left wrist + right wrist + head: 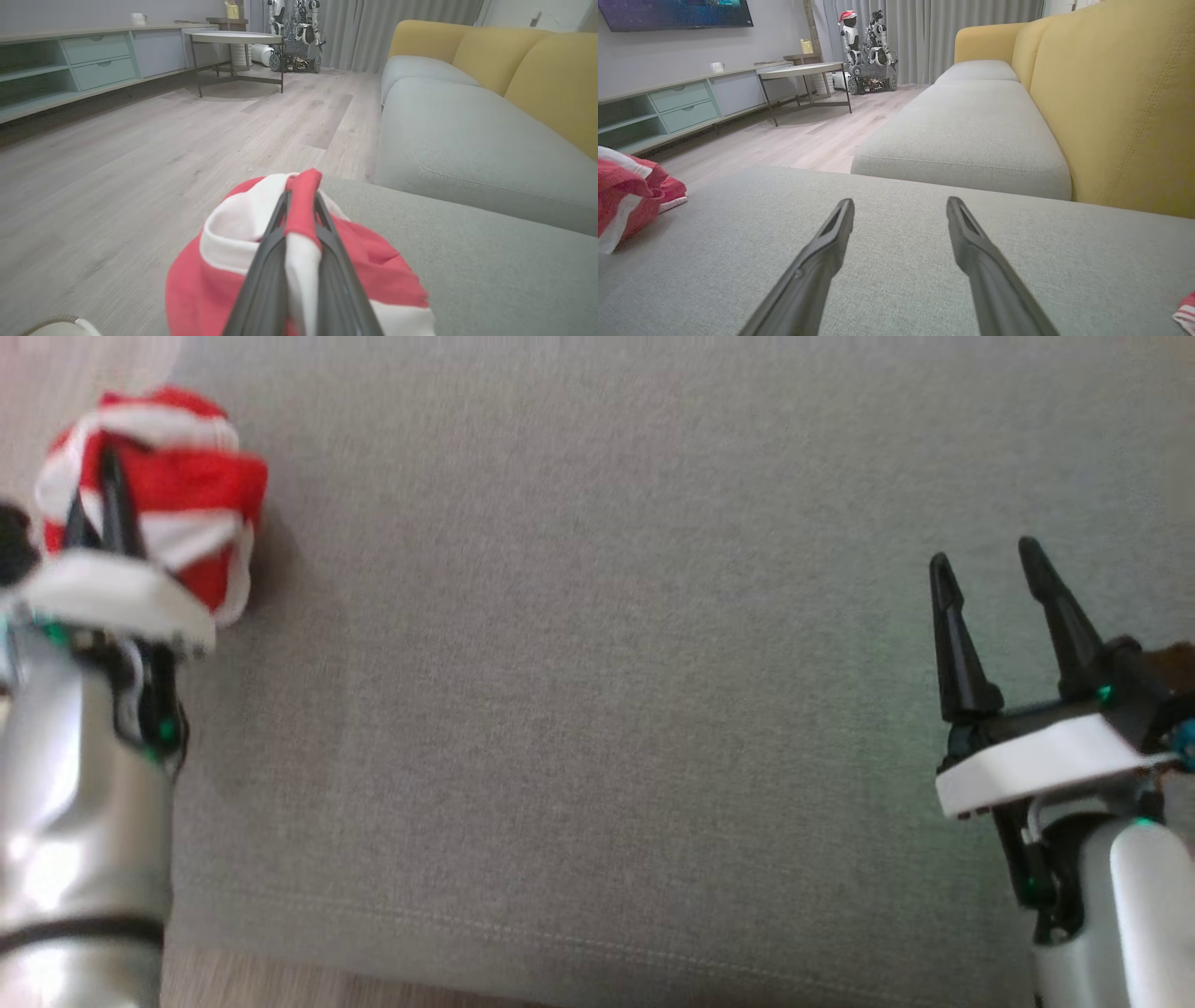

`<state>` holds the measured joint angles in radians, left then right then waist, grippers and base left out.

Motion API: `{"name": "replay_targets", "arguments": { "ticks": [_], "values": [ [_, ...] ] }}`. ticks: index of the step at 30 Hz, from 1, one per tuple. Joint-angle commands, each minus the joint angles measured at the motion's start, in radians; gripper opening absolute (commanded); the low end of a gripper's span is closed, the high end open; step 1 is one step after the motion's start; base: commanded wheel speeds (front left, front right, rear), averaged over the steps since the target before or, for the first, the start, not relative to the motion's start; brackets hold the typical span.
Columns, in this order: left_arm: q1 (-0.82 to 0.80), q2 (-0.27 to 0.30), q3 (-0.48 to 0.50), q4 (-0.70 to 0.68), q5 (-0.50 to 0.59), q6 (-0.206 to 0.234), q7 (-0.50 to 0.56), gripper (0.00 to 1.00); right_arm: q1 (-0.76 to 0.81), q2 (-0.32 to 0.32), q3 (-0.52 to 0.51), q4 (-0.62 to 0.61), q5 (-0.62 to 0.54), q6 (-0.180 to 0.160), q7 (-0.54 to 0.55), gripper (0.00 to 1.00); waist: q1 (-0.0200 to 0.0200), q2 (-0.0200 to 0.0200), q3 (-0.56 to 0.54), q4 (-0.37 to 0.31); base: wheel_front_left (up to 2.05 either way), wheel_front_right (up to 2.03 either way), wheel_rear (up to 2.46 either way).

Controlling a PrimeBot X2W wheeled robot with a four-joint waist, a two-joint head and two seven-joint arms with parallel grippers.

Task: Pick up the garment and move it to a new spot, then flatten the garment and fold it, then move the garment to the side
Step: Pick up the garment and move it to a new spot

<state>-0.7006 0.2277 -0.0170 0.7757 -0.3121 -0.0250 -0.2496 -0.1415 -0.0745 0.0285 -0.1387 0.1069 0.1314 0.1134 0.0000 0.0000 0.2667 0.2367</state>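
- The left gripper (302,196), jaws pinched almost together, clamps a raised fold of the red-and-white striped garment (373,261) – cloth is squeezed between the two dark fingers (261,280) and bulges over their tips.
- In the head view the garment (187,476) is a bunched ball at the far left of the grey seat cushion (597,709), with the left gripper (103,504) buried in its near side.
- The right gripper (983,560) hovers at the opposite side of the cushion, well apart from the garment, its jaws spread wide and holding nothing.
- From the right wrist, that gripper (900,205) points along bare grey fabric (924,261); the garment (626,196) sits at the left edge of the view.
- A sliver of red-and-white cloth (1186,310) shows at the lower right corner of the right wrist view – too little to tell what it is.
- Beyond the cushion lies a second grey seat (971,135), backed by a yellow backrest (1111,107).
- Pale wood floor (117,163) runs alongside the sofa.
- Farther off stand a round table (236,37) on thin dark legs and a long pale-green sideboard (93,60) with a mug (717,66) on top.
- At the far wall, another robot (864,51) wearing a red hat stands before grey curtains (948,32); a screen (677,11) hangs above the sideboard.
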Motion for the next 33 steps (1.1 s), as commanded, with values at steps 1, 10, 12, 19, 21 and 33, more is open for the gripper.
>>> {"name": "replay_targets", "arguments": {
  "ticks": [1, 10, 12, 19, 21, 33],
  "values": [
    [0.032, 0.057, 0.041, -0.079, 0.017, 0.011, -0.012, 0.00, 0.010, 0.011, 0.030, -0.021, 0.009, -0.001, -0.016, 1.00, 0.0000, 0.0000, -0.046, -0.029, 0.00, 0.00, 0.00],
    [0.334, 0.042, 0.074, -0.401, 0.067, 0.040, -0.012, 0.00, 0.060, 0.022, 0.066, 0.044, 0.041, -0.001, -0.062, 1.00, 0.0000, 0.0000, -0.172, -0.123, 0.00, 0.00, 0.00],
    [0.364, 0.037, 0.071, -0.430, 0.069, 0.043, -0.012, 0.00, 0.068, 0.023, 0.069, 0.051, 0.044, -0.001, -0.065, 1.00, 0.0000, 0.0000, -0.184, -0.132, 0.00, 0.00, 0.00],
    [0.519, 0.014, 0.040, -0.635, 0.076, 0.066, 0.058, 0.00, 0.105, 0.024, 0.095, 0.073, 0.075, -0.001, -0.076, 1.00, 0.0000, 0.0000, -0.230, -0.202, 0.00, 0.00, 0.00],
    [0.543, 0.006, 0.017, -0.688, 0.080, 0.063, 0.088, 0.00, 0.113, 0.024, 0.098, 0.072, 0.083, -0.001, -0.077, 1.00, 0.0000, 0.0000, -0.231, -0.218, 0.00, 0.00, 0.00],
    [0.469, -0.077, -0.187, -0.775, 0.114, -0.005, 0.162, 0.00, 0.092, 0.024, 0.114, 0.061, 0.108, -0.001, -0.079, 1.00, 0.0000, 0.0000, -0.163, -0.334, 0.00, 0.00, 0.00]
  ]
}}
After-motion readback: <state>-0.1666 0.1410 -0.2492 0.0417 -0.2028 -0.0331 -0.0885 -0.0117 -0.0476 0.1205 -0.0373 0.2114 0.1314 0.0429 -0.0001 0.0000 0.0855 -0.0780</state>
